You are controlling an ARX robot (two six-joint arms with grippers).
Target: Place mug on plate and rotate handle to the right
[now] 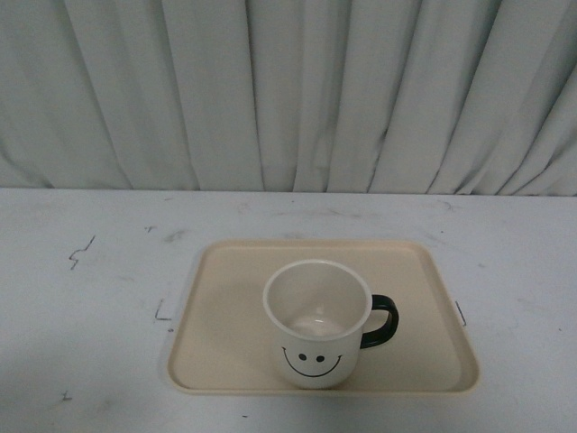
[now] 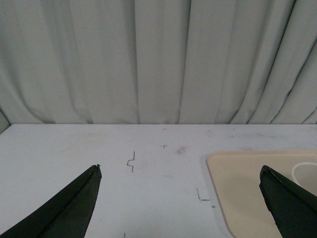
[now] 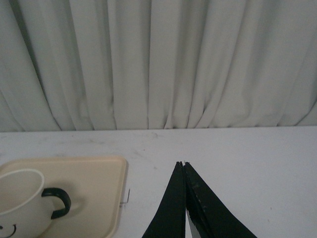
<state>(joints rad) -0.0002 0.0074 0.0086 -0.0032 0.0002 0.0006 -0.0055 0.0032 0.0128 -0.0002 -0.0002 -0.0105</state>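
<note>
1. White, scuffed table (image 1: 81,298) fills the foreground, with small dark marks on it; nearest the robot, the mug (image 1: 317,325) stands upright on the plate (image 1: 225,316), close to the plate's near rim, its smiley face turned toward the robot.
2. Its black handle (image 1: 382,322) points to the robot's right; the inside of the mug looks empty.
3. Left claw (image 2: 181,196) has its tips spread wide and holds nothing; it sits over the table beside the plate's left edge.
4. Right claw (image 3: 182,163) has its tips pressed together, empty, off the plate's right side.
5. Farthest back, a pale pleated curtain (image 1: 288,90) hangs behind the table.
</note>
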